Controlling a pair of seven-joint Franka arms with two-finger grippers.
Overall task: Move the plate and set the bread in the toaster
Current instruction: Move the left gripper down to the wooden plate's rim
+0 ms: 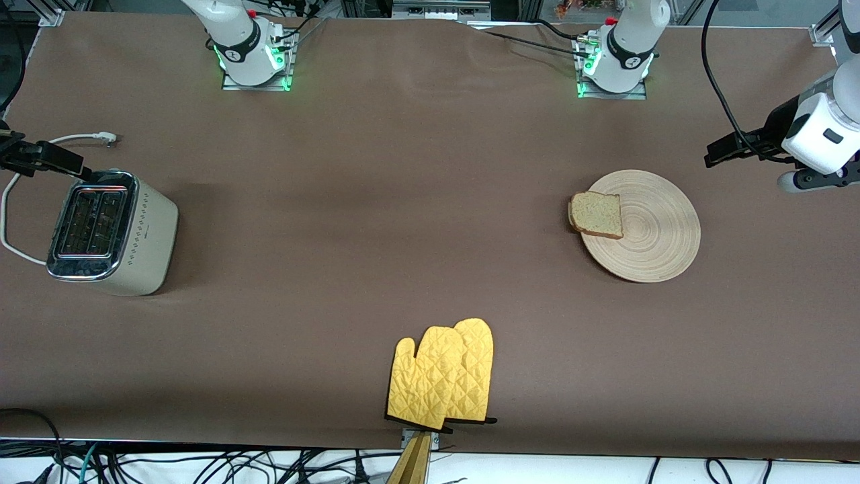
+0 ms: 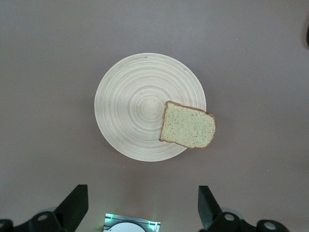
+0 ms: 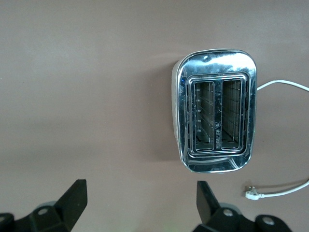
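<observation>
Yellow oven mitts (image 1: 443, 376) lay nearest; bread (image 1: 596, 214) (soft, light, crumbly; pinch crust edges) overhung plate (image 1: 641, 225) rim. Left end effector (image 2: 140, 205) and right end effector (image 3: 140, 203) both hovered wide open, empty; the right was over the toaster (image 1: 111, 232).

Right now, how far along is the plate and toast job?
Nothing looks done yet. The bread lies on the plate, overhanging its rim, at the left arm's end of the table. The toaster at the right arm's end has both slots empty. The left gripper hangs open over the plate, the right gripper open over the toaster. Both steps remain.
</observation>
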